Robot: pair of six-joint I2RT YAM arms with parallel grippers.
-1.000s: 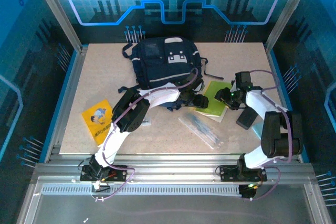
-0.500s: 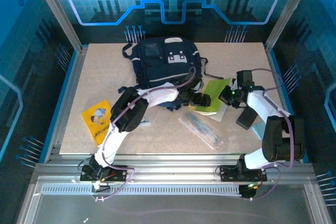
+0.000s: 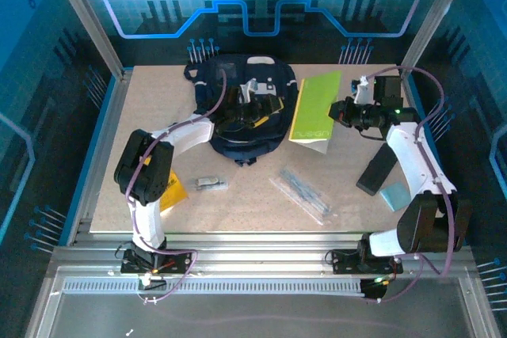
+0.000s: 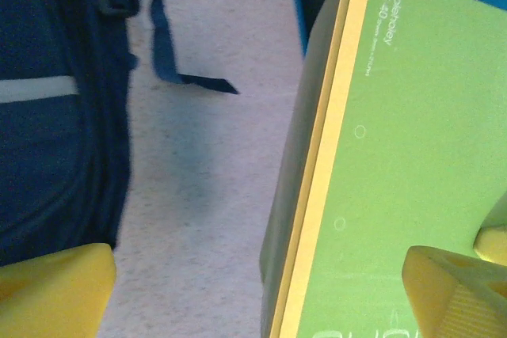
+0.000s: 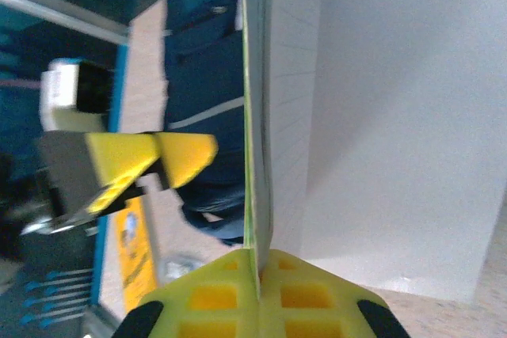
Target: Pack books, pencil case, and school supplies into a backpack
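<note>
right gripper (image 3: 339,110) is clamped on the yellow-green book (image 3: 315,108), holding it up off the table (image 3: 158,100) toward the far edge, just right of the backpack (image 3: 242,144). in the right wrist view its yellow fingers (image 5: 198,298) pinch the book's lower edge. the book stands edge-on there, with a pale side facing right.

left gripper (image 3: 257,112) hangs over the middle of the backpack, jaws spread wide with nothing between them. its own camera looks down on the bag's pale stripe, a loose strap (image 4: 170,53) and bare table. the green cover is close by the right fingertip (image 4: 451,290), but i cannot tell if they touch.

the backpack lies at the middle of the far edge. the yellow book (image 3: 173,193) lies flat near the left edge, partly under the left arm. the small grey-white oblong (image 3: 210,184) sits just right of it. the pencil case (image 3: 305,195) lies slantwise toward the near edge, right of centre. a dark block (image 3: 376,170) and a pale teal piece (image 3: 394,195) are by the right edge.
</note>
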